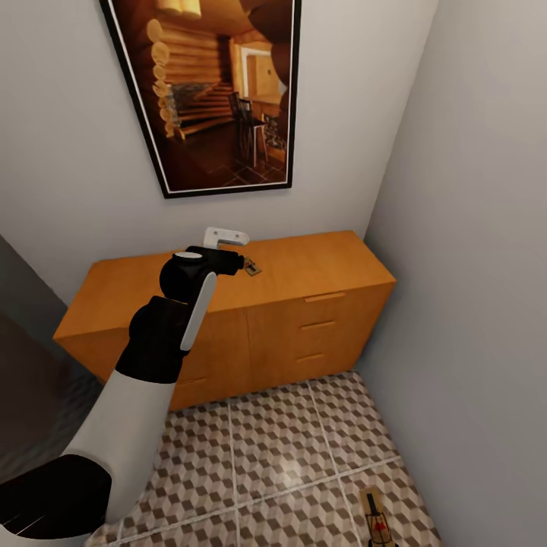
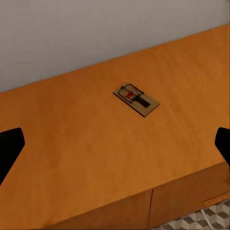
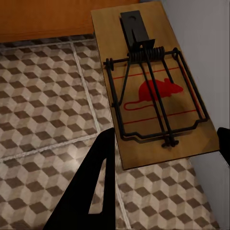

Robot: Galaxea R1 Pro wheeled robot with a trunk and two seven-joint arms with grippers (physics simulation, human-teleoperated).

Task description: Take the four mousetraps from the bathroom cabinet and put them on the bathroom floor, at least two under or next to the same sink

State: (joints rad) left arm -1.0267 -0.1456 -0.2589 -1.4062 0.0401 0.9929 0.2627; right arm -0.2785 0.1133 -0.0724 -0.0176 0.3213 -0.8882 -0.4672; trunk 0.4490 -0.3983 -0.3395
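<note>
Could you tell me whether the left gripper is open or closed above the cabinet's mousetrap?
Open: the left gripper's fingertips sit wide apart, the mousetrap lying untouched beyond them.

No words, brands or numbers can be read anywhere. The one sign is a red mouse silhouette with thin red lines, printed on the wooden board of the mousetrap [image 3: 155,84] in the right wrist view. The mousetrap [image 2: 136,99] on the orange cabinet top [image 2: 72,143] carries a small red mark, too small to make out.
</note>
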